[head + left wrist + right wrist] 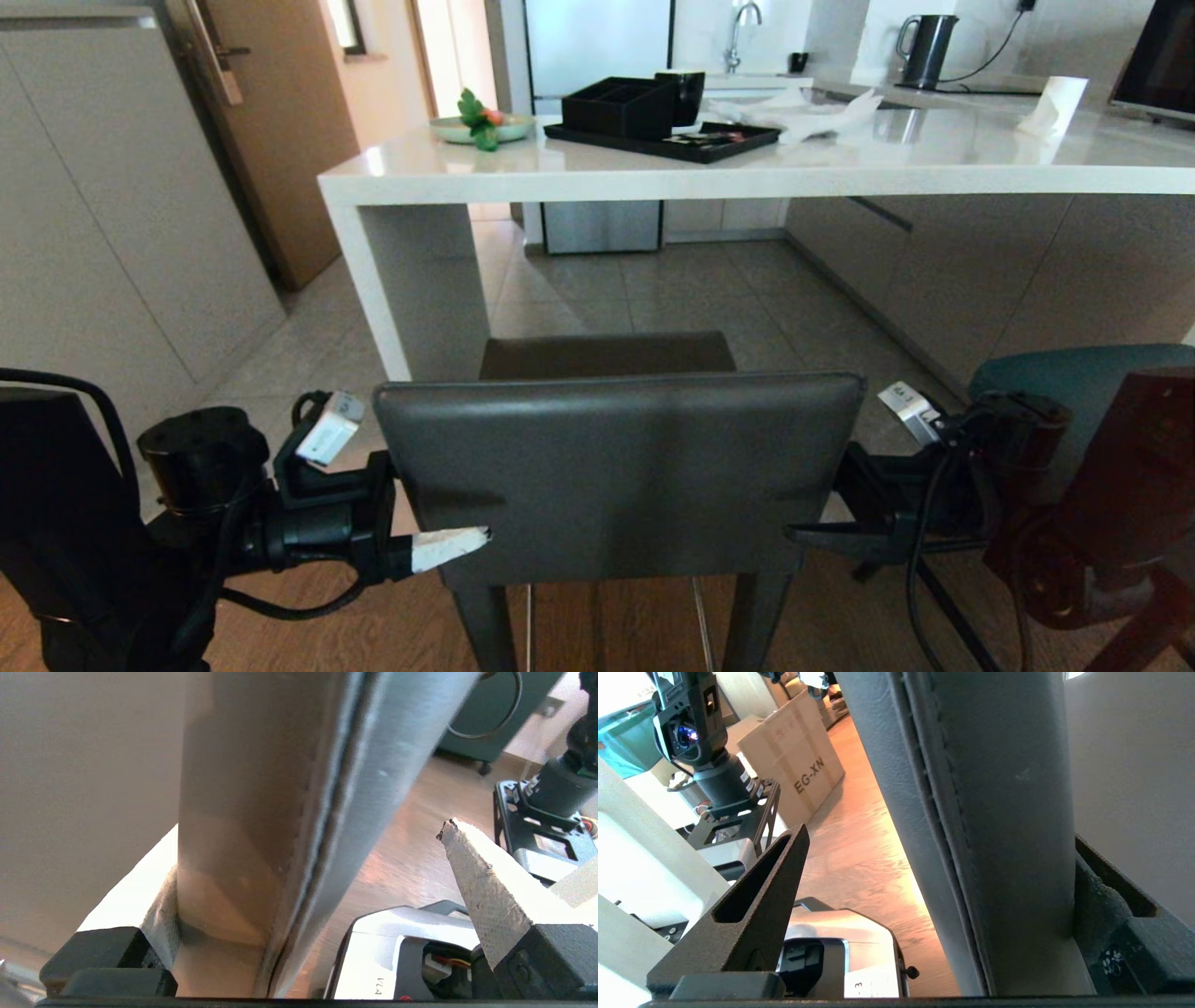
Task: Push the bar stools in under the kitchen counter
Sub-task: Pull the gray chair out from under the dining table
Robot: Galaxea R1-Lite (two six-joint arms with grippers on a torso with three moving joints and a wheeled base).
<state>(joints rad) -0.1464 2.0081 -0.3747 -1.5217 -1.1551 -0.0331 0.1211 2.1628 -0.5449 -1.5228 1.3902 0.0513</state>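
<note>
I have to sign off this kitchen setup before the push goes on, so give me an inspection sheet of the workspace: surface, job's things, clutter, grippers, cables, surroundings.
Surface: kitchen counter, glossy white top; tiled floor beneath, wood floor nearer the robot.
Job's things: grey bar stool facing the counter, seat not under it; teal bar stool to its right, also out.
Clutter: black tray with organizer, plate, crumpled paper, kettle.
Grippers: left gripper open, straddling the backrest's left edge; right gripper open, straddling its right edge.
Cables: black cables looping off both wrists; kettle cord.
Surroundings: door, cabinets, sink tap, cardboard box.
</note>
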